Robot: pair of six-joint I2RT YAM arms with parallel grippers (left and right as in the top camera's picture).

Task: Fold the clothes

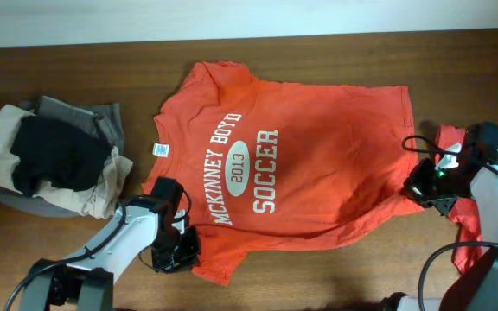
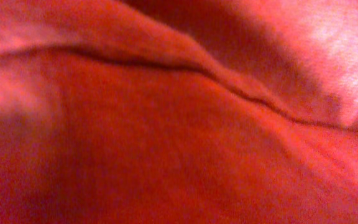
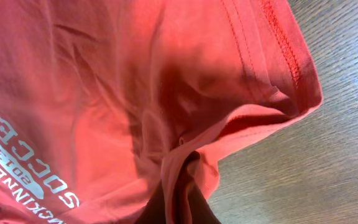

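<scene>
A large orange-red T-shirt [image 1: 318, 155] with white "McKinney Boyd 2013 Soccer" lettering lies spread on the wooden table [image 1: 361, 60], collar toward the left. My left gripper [image 1: 180, 250] sits at the shirt's lower left sleeve. Its wrist view shows nothing but red cloth [image 2: 179, 112] close up, and its fingers are hidden. My right gripper [image 1: 424, 192] is at the hem's near right corner. There its dark fingers [image 3: 157, 208] are shut on a gathered fold of the shirt [image 3: 104, 81]. A second red garment [image 1: 465, 220] lies under the right arm.
A pile of beige, black and grey clothes [image 1: 54, 160] sits at the table's left side. A pale strip runs along the table's far edge [image 1: 232, 17]. Bare wood shows beside the pinched hem [image 3: 316, 162].
</scene>
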